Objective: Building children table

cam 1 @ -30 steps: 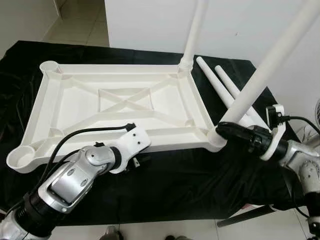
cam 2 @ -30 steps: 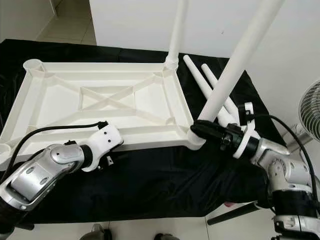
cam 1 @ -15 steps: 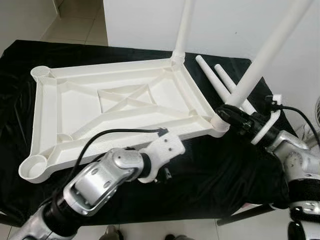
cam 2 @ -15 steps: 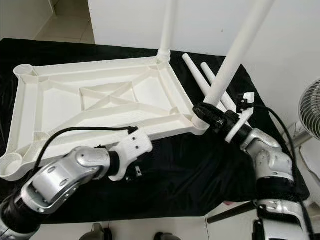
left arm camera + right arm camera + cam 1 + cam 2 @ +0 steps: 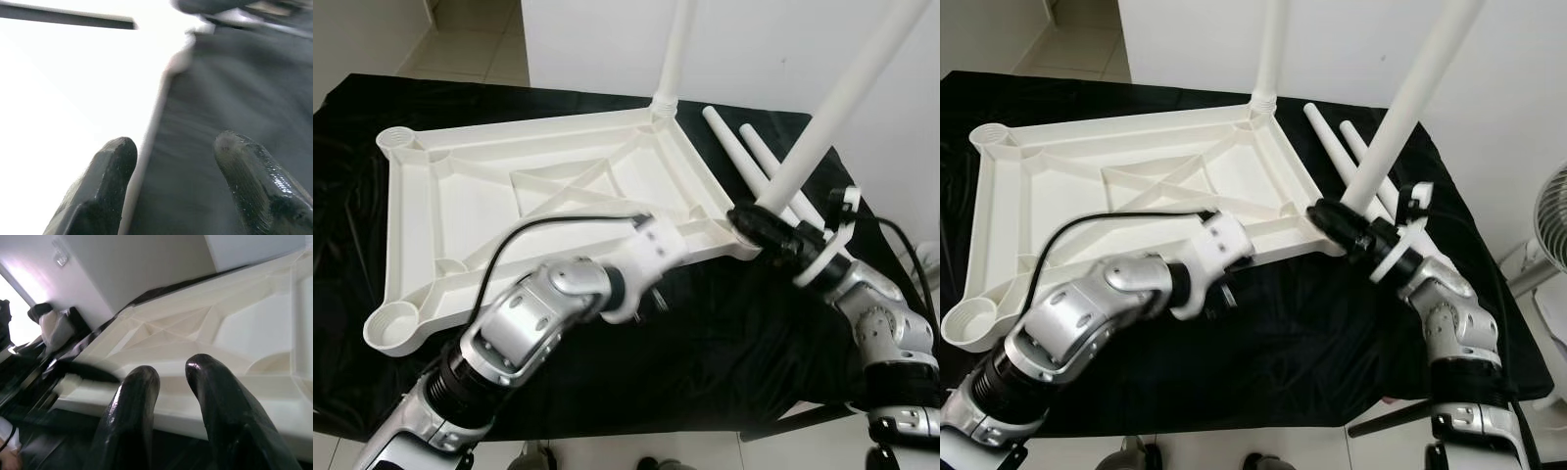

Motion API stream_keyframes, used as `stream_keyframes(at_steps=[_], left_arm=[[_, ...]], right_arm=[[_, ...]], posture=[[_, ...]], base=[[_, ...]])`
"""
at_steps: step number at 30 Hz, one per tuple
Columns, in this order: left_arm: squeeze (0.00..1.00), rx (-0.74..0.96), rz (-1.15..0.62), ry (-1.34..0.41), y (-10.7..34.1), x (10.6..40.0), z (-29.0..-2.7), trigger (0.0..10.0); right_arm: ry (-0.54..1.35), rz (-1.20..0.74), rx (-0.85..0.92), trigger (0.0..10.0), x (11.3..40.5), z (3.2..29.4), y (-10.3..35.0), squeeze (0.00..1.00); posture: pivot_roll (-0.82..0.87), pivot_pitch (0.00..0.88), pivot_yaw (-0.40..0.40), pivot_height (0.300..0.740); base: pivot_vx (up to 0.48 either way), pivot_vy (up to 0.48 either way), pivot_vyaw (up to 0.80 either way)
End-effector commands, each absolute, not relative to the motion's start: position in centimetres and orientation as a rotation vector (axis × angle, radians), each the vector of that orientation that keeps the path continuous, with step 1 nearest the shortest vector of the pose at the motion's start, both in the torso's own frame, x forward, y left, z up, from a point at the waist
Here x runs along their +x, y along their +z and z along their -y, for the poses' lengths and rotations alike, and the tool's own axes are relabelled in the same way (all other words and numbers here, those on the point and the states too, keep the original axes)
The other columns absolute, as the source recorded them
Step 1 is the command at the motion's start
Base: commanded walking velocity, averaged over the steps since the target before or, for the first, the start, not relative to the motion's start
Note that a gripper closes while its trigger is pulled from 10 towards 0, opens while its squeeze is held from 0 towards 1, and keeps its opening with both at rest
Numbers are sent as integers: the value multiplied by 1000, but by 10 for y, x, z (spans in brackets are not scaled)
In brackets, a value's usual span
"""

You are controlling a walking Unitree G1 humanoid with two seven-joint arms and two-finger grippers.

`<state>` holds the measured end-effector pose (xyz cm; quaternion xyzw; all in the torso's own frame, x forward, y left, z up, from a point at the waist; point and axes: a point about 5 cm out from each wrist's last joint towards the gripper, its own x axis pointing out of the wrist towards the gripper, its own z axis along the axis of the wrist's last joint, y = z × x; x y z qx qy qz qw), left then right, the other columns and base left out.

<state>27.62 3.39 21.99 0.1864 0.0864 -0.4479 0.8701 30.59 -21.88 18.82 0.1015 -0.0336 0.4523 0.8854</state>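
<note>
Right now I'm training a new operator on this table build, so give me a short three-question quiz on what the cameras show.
1. True or false: two legs already stand in corner sockets of the upturned tabletop.
2. How many loose legs lie on the black cloth?
A) none B) two C) four
3. Fill in: the right gripper is at the base of the near fitted leg, while the left gripper sits at the tabletop's near ____.

Key: 1 true; 2 B; 3 edge.
</note>
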Motion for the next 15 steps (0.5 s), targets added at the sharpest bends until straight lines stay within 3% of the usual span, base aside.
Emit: stream_keyframes(at_steps=[1,15], left_arm=[[0,395,-163,-845,221,284,-36,10000],[0,513,-248,-738,200,297,-55,10000]], right_arm=[[1011,21,191,10000,298,218,184,0],[1035,17,189,10000,293,226,187,0]], posture=[[34,139,-52,740],[27,137,-51,740]], base=[[0,0,0],[0,0,0]])
